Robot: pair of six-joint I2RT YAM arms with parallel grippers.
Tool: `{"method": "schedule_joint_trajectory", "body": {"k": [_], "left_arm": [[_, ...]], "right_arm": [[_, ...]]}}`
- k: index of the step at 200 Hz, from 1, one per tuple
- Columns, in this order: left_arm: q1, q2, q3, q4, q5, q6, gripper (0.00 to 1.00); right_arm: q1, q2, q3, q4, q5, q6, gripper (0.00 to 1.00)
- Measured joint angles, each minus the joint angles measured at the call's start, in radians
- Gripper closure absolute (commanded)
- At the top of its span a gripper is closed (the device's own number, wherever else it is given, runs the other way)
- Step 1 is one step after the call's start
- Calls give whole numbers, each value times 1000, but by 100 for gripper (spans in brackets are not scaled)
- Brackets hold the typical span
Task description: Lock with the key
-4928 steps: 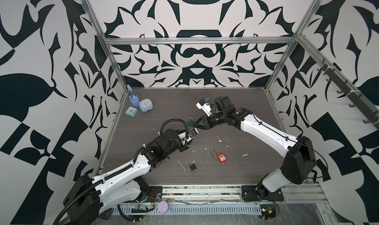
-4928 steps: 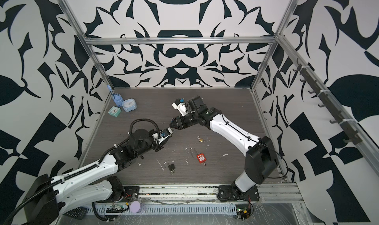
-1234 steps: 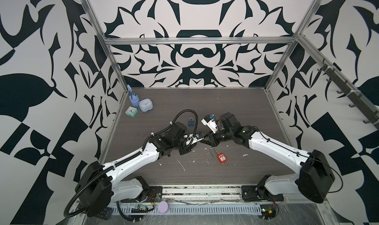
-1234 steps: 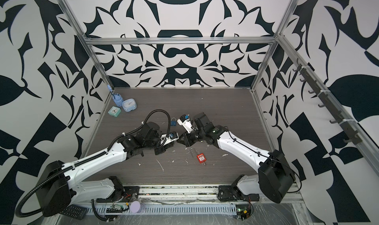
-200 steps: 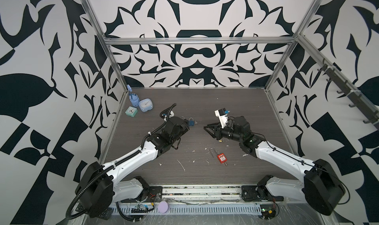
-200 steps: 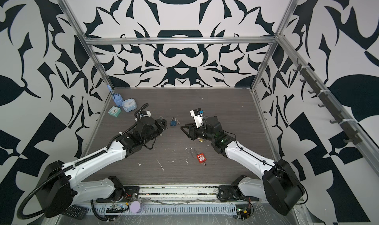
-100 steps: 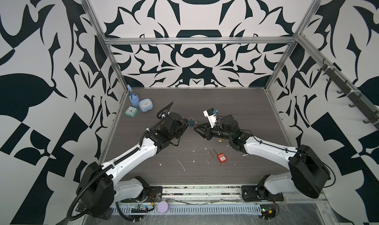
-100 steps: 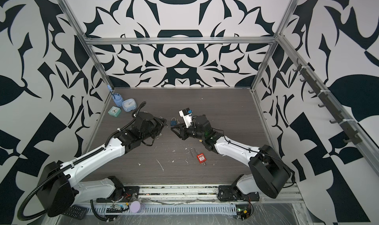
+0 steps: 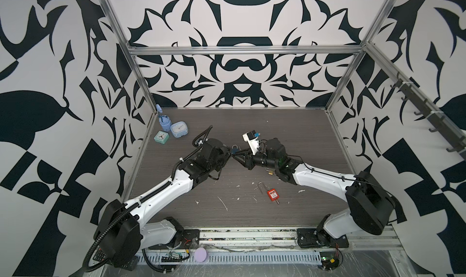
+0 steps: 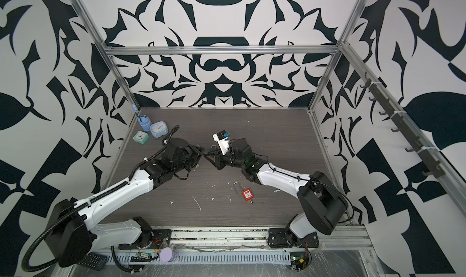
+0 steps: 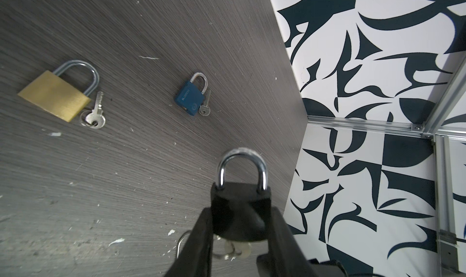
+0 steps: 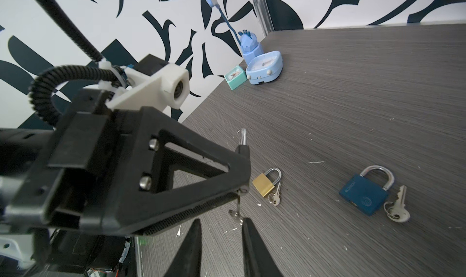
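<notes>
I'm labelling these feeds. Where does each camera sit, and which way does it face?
Both top views: high over the front edge, looking down at the table; left arm and right arm show whole.
Left wrist: on the left arm, looking along the left gripper, shut on the black padlock, over the table.
Right wrist: on the right arm, looking past the open right gripper at the left gripper and clocks.
Shared: both wrist views show the brass padlock and blue padlock.

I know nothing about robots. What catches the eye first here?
Two hands meet tip to tip over the dark table: the left hand grips a black padlock with a key dangling below, and the right hand is open beside that key. Patterned black-and-white walls box the scene in, and a red padlock lies nearer the front.
</notes>
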Motion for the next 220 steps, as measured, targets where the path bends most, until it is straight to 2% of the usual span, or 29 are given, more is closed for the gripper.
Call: {"method": "schedule_joint_trajectory", "body": {"k": [77, 132, 175, 202, 220], "left_arm": [[6, 0, 0, 0, 17, 0, 100], [11, 0, 0, 0, 23, -1, 100], [16, 6, 0, -5, 24, 0, 100], [18, 11, 0, -13, 23, 0, 100], [19, 13, 0, -14, 24, 0, 100]], "right_arm": [[0, 59, 32, -1, 16, -8, 71], [2, 84, 62, -3, 12, -11, 86], [2, 104, 68, -2, 4, -6, 91], [4, 114, 71, -2, 2, -2, 100], [4, 116, 71, -2, -2, -1, 100]]}}
